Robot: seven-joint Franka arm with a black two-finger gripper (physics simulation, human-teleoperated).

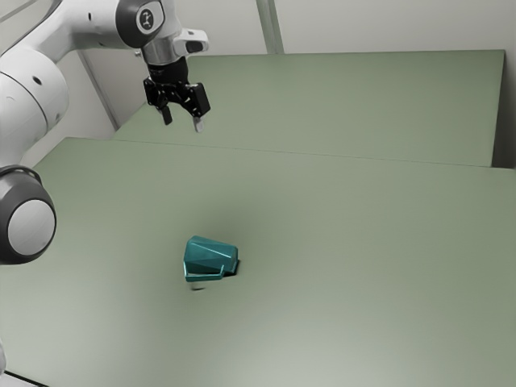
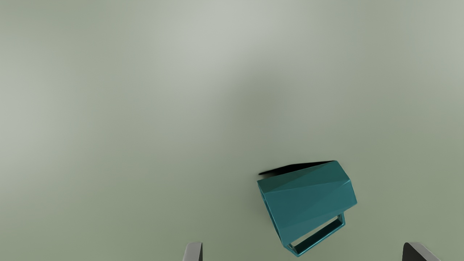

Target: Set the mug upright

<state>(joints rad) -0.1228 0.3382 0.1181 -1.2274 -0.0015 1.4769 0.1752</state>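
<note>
Table: one tipped mug, two spread fingers.

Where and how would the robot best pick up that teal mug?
Probably by the body of the mug, near its narrower end, coming straight down from above. It lies on its side, so its faceted flanks face outward for one finger each. The handle juts from one flank, so the fingers should probably close just past it.

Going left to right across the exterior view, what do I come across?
The arm's round joint with a light grey cap → teal faceted mug with a handle → narrow grey-green strip at the top edge.
</note>
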